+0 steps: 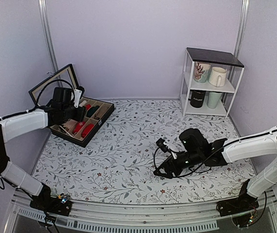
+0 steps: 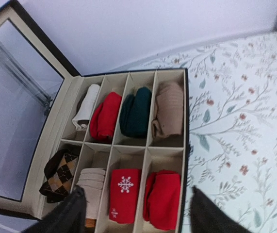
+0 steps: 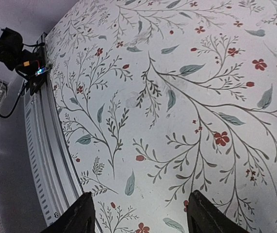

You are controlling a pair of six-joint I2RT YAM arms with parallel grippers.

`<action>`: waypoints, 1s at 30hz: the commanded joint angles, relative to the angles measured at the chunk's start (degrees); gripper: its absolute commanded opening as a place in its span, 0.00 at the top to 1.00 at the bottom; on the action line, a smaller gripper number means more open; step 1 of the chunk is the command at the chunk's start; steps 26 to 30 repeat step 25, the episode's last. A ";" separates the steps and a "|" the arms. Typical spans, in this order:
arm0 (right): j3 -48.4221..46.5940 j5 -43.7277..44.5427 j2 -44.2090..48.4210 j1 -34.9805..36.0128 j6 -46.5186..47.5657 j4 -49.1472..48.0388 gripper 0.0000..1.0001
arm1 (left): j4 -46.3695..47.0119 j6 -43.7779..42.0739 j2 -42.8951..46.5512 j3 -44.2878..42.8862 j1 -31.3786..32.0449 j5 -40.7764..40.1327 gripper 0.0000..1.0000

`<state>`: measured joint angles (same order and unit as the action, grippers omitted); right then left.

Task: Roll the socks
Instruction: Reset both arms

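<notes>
White shells along the left arm (image 1: 24,124) and the right arm (image 1: 250,148), black at every joint, with a thin dark line along the top of each shell. Black all over the left gripper (image 1: 80,114), apart from a small white block (image 1: 77,97) at its twelve o'clock. Matte black, blunt fingers (image 2: 70,213) in the left wrist view. Same black on the right gripper (image 1: 163,174), with a loose black cable (image 1: 155,160) looped at its nine o'clock. Black left base (image 1: 53,204) at seven o'clock of the top view, with tiny blue and orange lights. Black right base (image 1: 235,206) at five o'clock.
</notes>
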<state>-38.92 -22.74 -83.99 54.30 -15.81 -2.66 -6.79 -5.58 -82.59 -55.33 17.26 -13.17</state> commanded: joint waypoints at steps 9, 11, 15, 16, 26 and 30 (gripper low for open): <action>-10.81 31.80 8.46 -0.94 -12.82 15.20 0.00 | 6.16 0.98 11.95 7.15 6.50 12.56 0.00; -12.17 35.87 8.36 -0.95 -15.30 18.40 0.00 | 8.37 1.80 14.11 9.56 6.65 15.69 0.01; -11.67 39.05 10.43 -0.94 -15.95 19.24 0.00 | 12.92 2.00 19.19 15.63 7.12 18.30 0.01; -10.92 39.21 11.34 -0.95 -15.92 18.36 0.00 | 14.00 2.29 20.39 16.82 7.17 18.46 0.01; -10.06 45.74 14.24 -0.93 -17.65 19.47 0.00 | 21.16 4.70 25.66 23.65 7.53 21.59 0.01; -10.06 45.74 14.24 -0.93 -17.65 19.47 0.00 | 21.16 4.70 25.66 23.65 7.53 21.59 0.01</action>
